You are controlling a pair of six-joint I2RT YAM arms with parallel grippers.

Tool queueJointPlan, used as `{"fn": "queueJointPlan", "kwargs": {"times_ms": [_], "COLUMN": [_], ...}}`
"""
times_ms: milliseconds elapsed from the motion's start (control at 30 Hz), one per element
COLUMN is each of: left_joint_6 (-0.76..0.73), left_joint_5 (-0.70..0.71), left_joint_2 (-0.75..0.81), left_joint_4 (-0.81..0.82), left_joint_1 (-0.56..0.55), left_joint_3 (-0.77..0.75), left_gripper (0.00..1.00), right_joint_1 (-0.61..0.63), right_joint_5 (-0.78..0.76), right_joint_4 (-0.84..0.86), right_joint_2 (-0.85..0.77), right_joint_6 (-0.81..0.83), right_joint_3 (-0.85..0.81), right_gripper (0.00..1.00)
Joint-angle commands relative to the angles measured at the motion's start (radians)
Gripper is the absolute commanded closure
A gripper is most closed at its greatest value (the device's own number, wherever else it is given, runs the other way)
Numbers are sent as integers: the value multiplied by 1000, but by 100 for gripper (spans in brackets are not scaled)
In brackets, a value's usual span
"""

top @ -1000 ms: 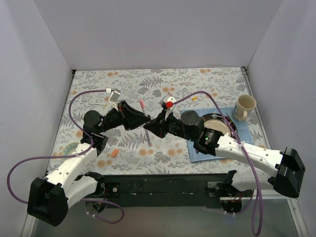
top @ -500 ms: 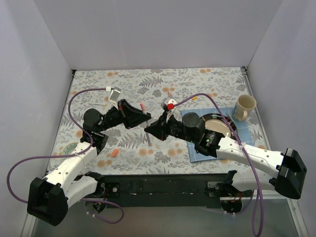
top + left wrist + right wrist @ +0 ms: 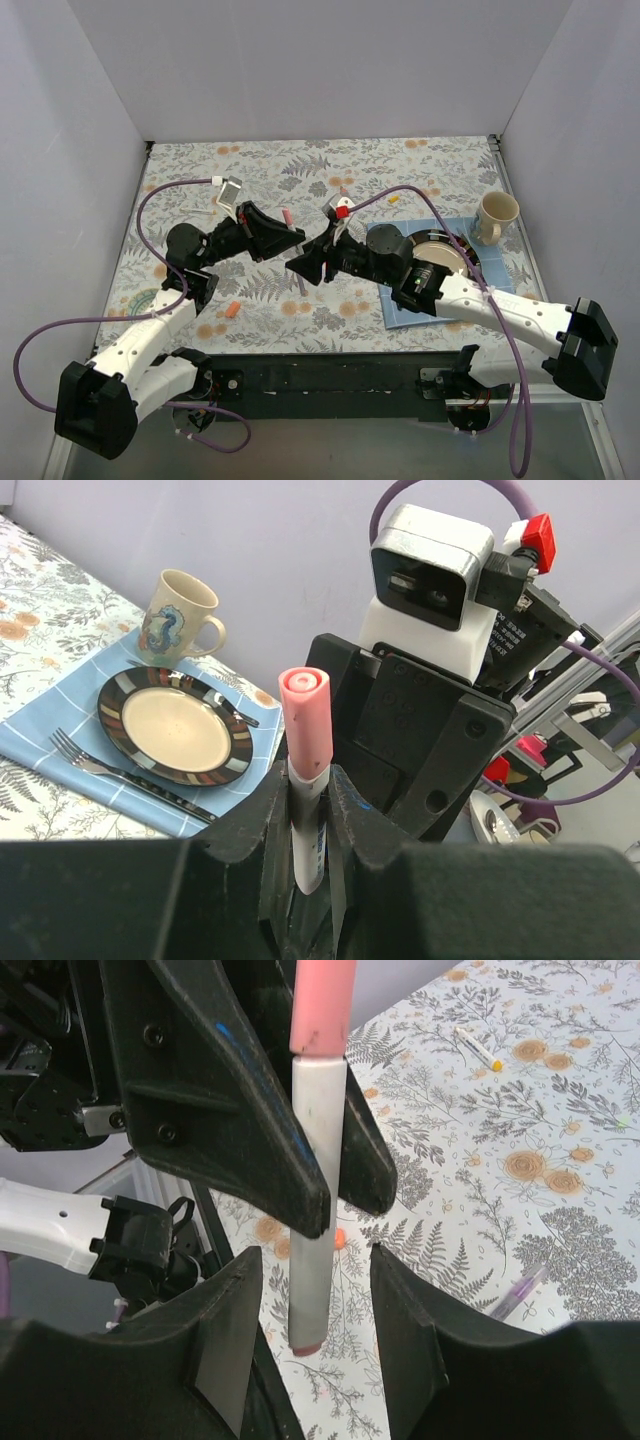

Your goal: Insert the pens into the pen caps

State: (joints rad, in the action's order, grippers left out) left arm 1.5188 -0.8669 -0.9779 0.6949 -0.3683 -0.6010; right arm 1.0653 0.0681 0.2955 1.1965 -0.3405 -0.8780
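My left pincer (image 3: 308, 785) clamps the pen (image 3: 306, 730); my right pincer (image 3: 310, 1260) gapes around its tail without touching, a purple pen (image 3: 522, 1288) lying beneath.

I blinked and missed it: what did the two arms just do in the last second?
The right gripper opened and let go of the pink-capped pen; its fingers now stand apart on either side of it. The left gripper kept its grip on that pen. The plate, mug and orange cap stayed put.
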Motion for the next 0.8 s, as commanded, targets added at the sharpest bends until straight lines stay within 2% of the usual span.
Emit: {"fn": "queueJointPlan", "kwargs": {"times_ms": [0, 133, 167, 200, 267, 300, 333, 433, 467, 533, 567, 667, 767], "left_joint_6": [11, 14, 14, 14, 11, 7, 1, -38, -57, -69, -80, -91, -103], "left_joint_5": [2, -3, -3, -6, -4, -6, -1, 5, 5, -13, -21, -40, -31], "left_joint_2": [33, 30, 31, 31, 31, 31, 33, 36, 39, 41, 44, 62, 79], "left_joint_4": [29, 29, 28, 26, 17, 8, -24, -100, -115, -136, -140, -143, -155], "left_joint_1": [3, 3, 3, 3, 3, 3, 3, 5, 5, 5, 3, 3, 3], "left_joint_3": [18, 23, 23, 21, 17, 12, 6, -28, -37, -46, -48, -48, -65], "left_gripper": [100, 100, 100, 100, 100, 100, 85, 57, 52, 45, 38, 29, 27], "right_joint_1": [-2, -2, -2, -2, -2, -2, -2, -5, -7, -18, -22, -30, -33], "right_joint_5": [15, 12, 10, 10, 16, 21, 27, 39, 48, 68, 91, 120, 150], "right_joint_4": [60, 74, 76, 76, 79, 79, 86, 99, 103, 111, 111, 108, 105], "right_joint_2": [25, 46, 49, 51, 58, 57, 54, 20, 8, -21, -31, -60, -77], "right_joint_6": [3, 1, 1, 3, 6, 8, 6, -12, -26, -38, -43, -57, -66], "right_joint_3": [-73, -88, -91, -93, -93, -90, -81, -35, -7, 16, 30, 47, 62], "right_gripper": [47, 51, 58, 68, 98, 99, 99, 99, 99, 99, 99, 99, 99]}}
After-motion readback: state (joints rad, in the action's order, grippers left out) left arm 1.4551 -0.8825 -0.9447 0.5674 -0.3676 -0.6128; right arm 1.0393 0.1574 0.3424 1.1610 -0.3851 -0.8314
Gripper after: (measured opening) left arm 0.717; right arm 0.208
